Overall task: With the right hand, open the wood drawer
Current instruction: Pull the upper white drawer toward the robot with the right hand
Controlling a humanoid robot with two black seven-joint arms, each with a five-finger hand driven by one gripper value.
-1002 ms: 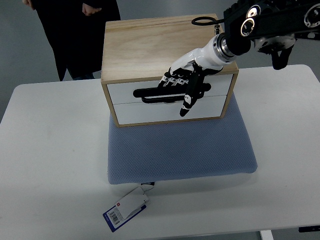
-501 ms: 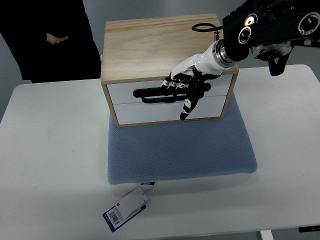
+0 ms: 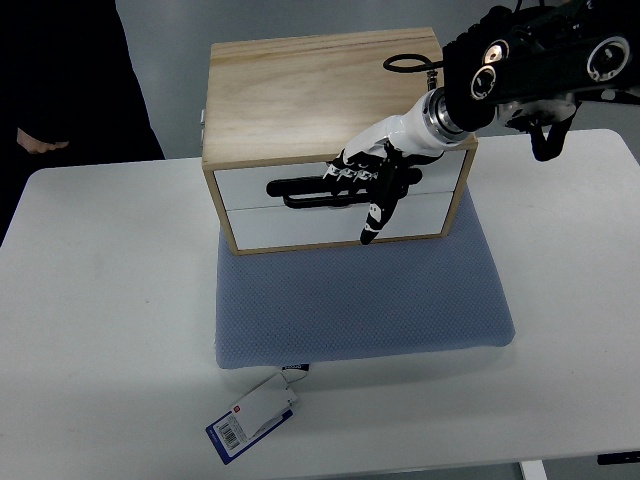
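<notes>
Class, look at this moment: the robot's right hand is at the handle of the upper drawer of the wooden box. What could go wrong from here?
1. The right hand has its fingers over the black bar handle, with one finger pointing down past it; the grip may slip when pulling.
2. The light wooden drawer box sits on a soft blue cushion, not fixed, so it might slide or tip forward instead of opening.

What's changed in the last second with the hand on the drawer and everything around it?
The right hand barely shifted; its fingers stay at the black handle of the upper drawer, still closed. The person behind moved left. Box, blue pad and tag are unmoved.
</notes>
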